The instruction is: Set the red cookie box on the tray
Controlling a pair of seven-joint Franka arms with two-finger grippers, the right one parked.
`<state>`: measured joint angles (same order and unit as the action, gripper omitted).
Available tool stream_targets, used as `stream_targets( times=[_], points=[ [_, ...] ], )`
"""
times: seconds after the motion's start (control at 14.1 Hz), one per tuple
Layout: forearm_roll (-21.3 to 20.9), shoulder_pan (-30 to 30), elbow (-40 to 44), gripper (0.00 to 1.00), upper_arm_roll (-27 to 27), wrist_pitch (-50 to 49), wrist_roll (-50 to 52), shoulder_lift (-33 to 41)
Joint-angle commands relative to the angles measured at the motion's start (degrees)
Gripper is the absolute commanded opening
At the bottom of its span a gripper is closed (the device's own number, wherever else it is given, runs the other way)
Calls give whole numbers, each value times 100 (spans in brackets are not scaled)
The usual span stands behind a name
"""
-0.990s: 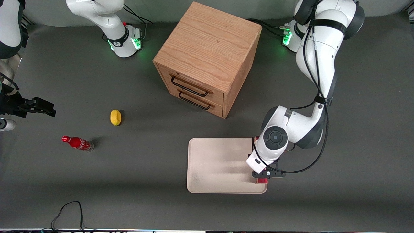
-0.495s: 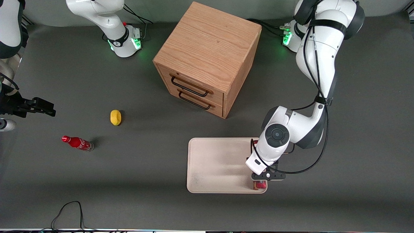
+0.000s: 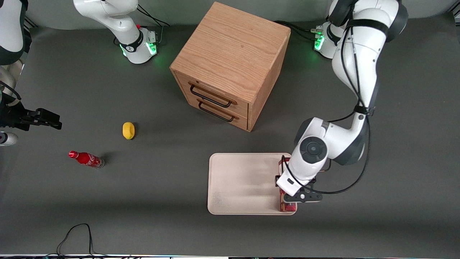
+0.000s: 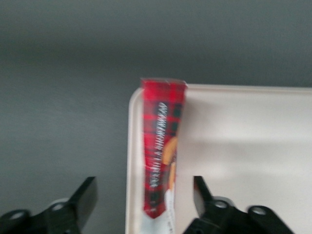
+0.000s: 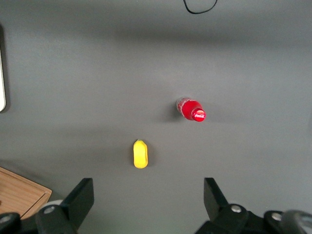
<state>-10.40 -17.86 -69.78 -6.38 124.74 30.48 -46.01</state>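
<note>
On the tray [image 3: 237,183], at its edge toward the working arm, the box [image 3: 286,205] stands on a narrow side. Above it hangs the gripper [image 4: 144,202], fingers [image 4: 85,197] spread apart and clear of the box [image 4: 160,161]. Farther back stands a wooden cabinet [image 3: 230,64].

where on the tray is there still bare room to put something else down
Most of the tray is bare, from the edge toward the parked arm's end up to the red cookie box. The crowded strip is the edge toward the working arm's end, where the box stands on its narrow side with the open gripper straddling it.
</note>
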Motion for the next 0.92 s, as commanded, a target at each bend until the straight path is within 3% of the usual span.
stream_targets(
  times=[0.0,0.28,0.49,0.85],
  points=[
    [335,448,-1534,100,49,-273,63,1660],
    [574,1240,-2215,100,330,-1704,-653,3279],
    [591,1750,-2381,100,383,-2356,-1937,4001],
    [1003,2182,-3059,100,383,-2893,-2968,5021]
  ],
)
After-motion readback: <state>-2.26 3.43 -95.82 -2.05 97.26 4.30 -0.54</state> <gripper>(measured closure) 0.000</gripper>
